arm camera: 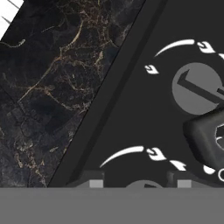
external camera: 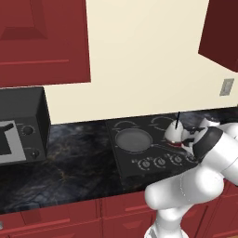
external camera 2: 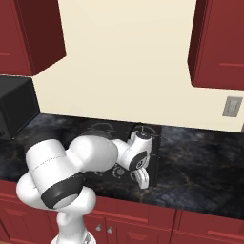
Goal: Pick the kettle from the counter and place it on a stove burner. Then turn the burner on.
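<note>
From the left base camera the kettle [external camera: 175, 133] sits on a front burner behind the arm's wrist; from the right the gripper [external camera 2: 142, 178] hangs over the knob row; the hand camera shows a knob [arm camera: 197, 89] ahead, fingertips [arm camera: 95, 183] spread, risking the wrong knob.

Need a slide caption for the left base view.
Kettle standing on a cooktop burner beside the pan, arm bent low over the front knobs.

Flat even rendered light, soft shadows, no glare, slightly pixelated.
</note>
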You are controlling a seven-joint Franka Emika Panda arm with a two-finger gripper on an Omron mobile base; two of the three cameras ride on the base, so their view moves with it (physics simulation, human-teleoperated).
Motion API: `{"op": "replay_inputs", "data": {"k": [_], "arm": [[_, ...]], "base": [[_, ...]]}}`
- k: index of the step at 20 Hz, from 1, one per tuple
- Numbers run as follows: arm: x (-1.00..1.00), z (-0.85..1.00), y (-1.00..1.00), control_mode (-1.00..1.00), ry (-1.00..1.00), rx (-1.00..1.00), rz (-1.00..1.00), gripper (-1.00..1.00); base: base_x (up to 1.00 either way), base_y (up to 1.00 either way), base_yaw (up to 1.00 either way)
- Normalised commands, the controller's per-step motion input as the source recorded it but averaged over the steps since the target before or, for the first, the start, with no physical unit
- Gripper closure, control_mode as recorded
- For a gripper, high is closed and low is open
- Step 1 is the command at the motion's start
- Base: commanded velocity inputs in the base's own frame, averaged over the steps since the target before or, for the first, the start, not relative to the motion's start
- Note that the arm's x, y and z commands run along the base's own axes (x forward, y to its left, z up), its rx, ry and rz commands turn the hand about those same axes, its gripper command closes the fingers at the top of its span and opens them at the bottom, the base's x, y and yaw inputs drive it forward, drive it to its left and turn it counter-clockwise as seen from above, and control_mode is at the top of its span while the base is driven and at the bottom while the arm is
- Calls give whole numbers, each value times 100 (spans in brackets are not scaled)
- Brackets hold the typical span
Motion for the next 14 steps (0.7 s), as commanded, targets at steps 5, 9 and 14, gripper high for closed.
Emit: {"op": "replay_inputs", "data": {"k": [5, 9, 14], "arm": [[0, 0, 0, -100, 0, 0, 0, 100], [0, 0, 0, -100, 0, 0, 0, 100], [0, 0, 0, -100, 0, 0, 0, 100]], "base": [[0, 0, 0], [0, 0, 0], [0, 0, 0]]}}
